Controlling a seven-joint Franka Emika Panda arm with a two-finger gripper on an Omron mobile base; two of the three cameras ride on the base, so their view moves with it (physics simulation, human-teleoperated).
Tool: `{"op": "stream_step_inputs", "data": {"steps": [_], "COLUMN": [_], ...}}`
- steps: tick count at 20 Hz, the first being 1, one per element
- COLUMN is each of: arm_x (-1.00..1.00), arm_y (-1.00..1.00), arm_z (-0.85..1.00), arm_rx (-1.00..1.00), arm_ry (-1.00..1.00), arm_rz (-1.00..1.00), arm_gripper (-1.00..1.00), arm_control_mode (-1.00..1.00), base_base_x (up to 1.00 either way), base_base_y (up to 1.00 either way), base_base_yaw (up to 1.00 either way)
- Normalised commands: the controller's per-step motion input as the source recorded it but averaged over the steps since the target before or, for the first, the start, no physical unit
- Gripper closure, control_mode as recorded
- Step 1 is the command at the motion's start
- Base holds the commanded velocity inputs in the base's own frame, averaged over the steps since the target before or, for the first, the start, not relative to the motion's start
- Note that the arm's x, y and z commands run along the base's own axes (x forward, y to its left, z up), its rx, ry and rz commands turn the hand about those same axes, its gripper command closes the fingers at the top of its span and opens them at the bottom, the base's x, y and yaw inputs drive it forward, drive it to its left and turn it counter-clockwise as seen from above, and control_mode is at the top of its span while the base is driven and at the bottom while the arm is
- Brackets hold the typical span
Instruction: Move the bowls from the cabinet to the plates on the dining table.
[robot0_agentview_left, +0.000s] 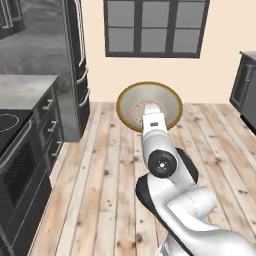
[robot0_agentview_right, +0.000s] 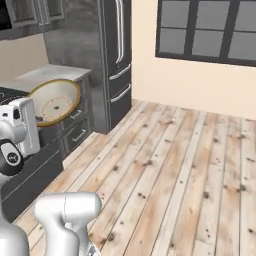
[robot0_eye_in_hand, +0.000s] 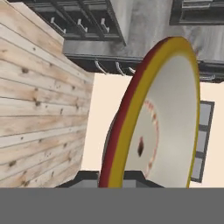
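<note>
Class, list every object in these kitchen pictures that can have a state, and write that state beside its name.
Round tan bowl with golden-brown rim: held on edge above the floor, inside facing the cameras.
Two-finger tool: shut on the bowl.
Tall dark grey fridge doors: shut.
Low grey drawers: shut.

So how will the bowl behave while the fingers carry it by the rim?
The bowl looks rigid, so it should keep its shape. It is held on edge at its rim, well above the wooden floor, so it may swing or slip. A fall would probably break it.
</note>
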Motion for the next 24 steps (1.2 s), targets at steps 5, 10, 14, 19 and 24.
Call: {"op": "stream_step_inputs", "data": {"steps": [5,10,14,19,24], "arm_x": [0.00,0.00,0.00,0.00,0.00], "arm_y": [0.00,0.00,0.00,0.00,0.00], "arm_z": [0.00,0.00,0.00,0.00,0.00], "arm_rx": [0.00,0.00,0.00,0.00,0.00], "arm_ry": [0.00,0.00,0.00,0.00,0.00], "arm_rz": [0.00,0.00,0.00,0.00,0.00], "arm_gripper": [1.00,1.00,1.00,1.00,1.00], "arm_control_mode": [1.00,1.00,1.00,1.00,1.00], "base_base_x": [-0.39,-0.01,0.04,0.11,0.06], "base_base_y": [-0.66,-0.72,-0.64,-0.59,-0.39], "base_base_yaw": [-0.39,-0.49,-0.55,-0.54,-0.45]}}
